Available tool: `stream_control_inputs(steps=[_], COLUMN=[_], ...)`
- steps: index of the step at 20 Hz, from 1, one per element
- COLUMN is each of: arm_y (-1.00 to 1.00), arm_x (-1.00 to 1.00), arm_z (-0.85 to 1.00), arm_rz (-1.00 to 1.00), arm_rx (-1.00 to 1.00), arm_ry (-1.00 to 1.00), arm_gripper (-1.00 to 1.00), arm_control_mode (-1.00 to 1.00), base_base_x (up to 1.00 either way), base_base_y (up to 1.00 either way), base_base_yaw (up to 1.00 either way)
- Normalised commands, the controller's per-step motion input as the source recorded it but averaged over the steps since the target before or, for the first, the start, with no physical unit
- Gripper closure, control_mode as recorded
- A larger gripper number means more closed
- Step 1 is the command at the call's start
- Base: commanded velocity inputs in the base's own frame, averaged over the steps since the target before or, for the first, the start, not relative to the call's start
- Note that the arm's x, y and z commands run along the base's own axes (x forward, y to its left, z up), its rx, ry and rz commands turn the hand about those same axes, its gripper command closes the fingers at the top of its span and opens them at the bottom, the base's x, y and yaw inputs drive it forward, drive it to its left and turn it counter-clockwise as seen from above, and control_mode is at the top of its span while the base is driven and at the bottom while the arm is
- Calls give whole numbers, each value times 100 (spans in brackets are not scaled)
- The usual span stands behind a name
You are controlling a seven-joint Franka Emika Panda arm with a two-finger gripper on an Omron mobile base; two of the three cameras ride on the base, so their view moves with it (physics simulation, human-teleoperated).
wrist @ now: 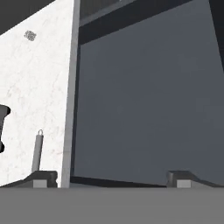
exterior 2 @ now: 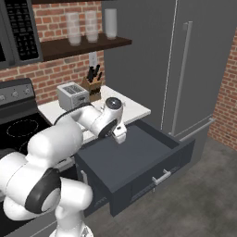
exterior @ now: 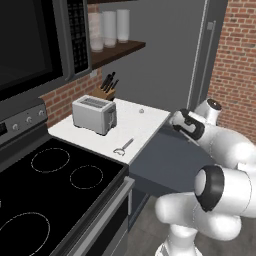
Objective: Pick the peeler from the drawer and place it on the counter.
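Peeler [exterior: 123,147] is seen lying on counter [exterior: 145,122] near its front edge, long axis diagonal; gripper [wrist: 111,178] is held apart, empty, over open drawer [exterior 2: 139,159] beside it.

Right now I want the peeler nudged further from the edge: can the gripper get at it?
Probably yes. The peeler lies bare on the counter near its edge, nothing over it, and the open gripper hangs just beside that edge over the drawer.
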Motion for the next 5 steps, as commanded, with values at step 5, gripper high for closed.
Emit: stream_control_inputs(steps=[5], arm_y=[0], arm_x=[-1], arm_z=[0], arm_rz=[0], arm_rx=[-1], arm_ry=[0], arm_gripper=[-100], arm_control_mode=[-100], base_base_x=[0], base_base_y=[0], base_base_yaw=[0])
